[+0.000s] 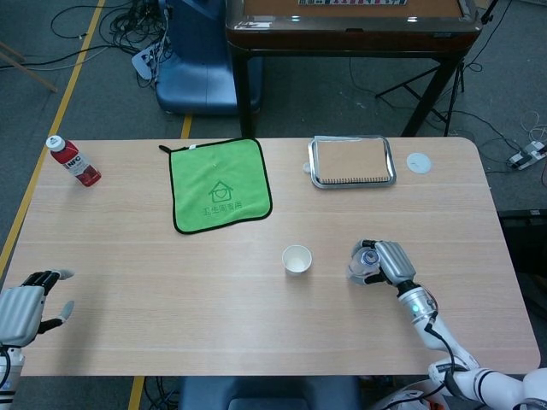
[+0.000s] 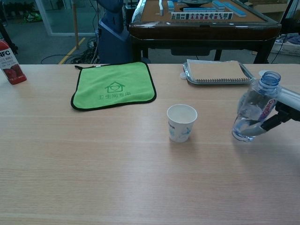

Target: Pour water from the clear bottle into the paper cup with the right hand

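Observation:
The clear bottle (image 2: 253, 111) (image 1: 362, 261), uncapped and upright with a slight tilt, hangs just above the table at the right. My right hand (image 2: 283, 112) (image 1: 389, 260) grips it from the right side. The white paper cup (image 2: 182, 122) (image 1: 297, 259) stands upright and empty-looking to the left of the bottle, apart from it. My left hand (image 1: 24, 308) is held above the near left table corner, fingers apart, holding nothing; the chest view does not show it.
A green cloth (image 1: 220, 185) lies at the back centre. A metal tray (image 1: 314, 163) with a notebook sits at the back right, a white bottle cap (image 1: 418, 162) beside it. A red juice bottle (image 1: 73, 161) stands at the far left.

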Available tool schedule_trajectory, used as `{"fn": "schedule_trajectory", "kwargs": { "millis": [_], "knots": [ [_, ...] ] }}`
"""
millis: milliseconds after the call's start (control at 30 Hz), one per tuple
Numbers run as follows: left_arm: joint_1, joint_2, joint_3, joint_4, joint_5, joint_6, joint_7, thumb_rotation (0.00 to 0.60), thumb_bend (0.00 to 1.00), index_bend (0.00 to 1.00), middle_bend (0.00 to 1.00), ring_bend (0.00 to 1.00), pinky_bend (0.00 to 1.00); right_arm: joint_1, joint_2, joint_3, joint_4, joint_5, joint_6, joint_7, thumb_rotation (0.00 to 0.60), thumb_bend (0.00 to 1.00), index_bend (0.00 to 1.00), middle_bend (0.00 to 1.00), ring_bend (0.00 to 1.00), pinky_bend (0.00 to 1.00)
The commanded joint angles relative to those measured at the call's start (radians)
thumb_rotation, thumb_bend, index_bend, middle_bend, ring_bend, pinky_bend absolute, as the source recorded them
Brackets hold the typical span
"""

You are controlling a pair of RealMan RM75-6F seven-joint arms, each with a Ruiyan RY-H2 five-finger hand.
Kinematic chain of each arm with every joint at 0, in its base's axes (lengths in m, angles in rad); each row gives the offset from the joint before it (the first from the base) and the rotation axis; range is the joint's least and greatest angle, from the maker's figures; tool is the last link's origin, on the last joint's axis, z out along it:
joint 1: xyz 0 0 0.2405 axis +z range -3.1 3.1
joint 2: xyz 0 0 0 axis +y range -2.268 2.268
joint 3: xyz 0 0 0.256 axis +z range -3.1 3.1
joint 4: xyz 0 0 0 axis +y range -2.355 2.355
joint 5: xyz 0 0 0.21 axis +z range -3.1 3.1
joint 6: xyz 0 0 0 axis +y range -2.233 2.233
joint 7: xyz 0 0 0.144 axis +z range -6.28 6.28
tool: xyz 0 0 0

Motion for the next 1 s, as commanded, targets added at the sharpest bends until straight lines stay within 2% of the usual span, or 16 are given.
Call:
{"fn": "schedule_trajectory", "kwargs": {
  "millis": [33,167,400,667,1000],
  "knots": [
    [0.000,0.001,0.000,-0.001,0.001,0.000,0.000,0.600,0.28,0.33,0.34,0.31,0.67,0.017,0.065,0.032,-0.110,0.052,-0.037,-0.127,0.600,0.07,0.60,0.54,0.49,0.48],
    [-0.001,0.003,0.001,-0.003,0.002,0.000,0.002,0.600,0.28,0.33,0.34,0.31,0.67,0.032,0.110,0.056,-0.198,0.098,-0.063,-0.244,0.600,0.07,0.60,0.55,0.49,0.48],
    [0.001,0.003,-0.002,-0.003,0.003,0.008,0.010,0.600,0.28,0.33,0.34,0.31,0.67,0.064,0.165,0.090,-0.280,0.186,-0.110,-0.409,0.600,0.07,0.60,0.55,0.49,0.48],
    [0.001,0.006,-0.005,-0.003,0.001,0.008,0.006,0.600,0.28,0.33,0.34,0.31,0.67,0.105,0.207,0.114,-0.332,0.305,-0.154,-0.598,0.600,0.07,0.60,0.55,0.49,0.48],
    [0.002,-0.002,-0.006,0.004,0.005,0.019,0.034,0.600,0.28,0.33,0.34,0.31,0.67,0.159,0.220,0.111,-0.355,0.426,-0.188,-0.776,0.600,0.08,0.60,0.55,0.49,0.48]
  ]
}}
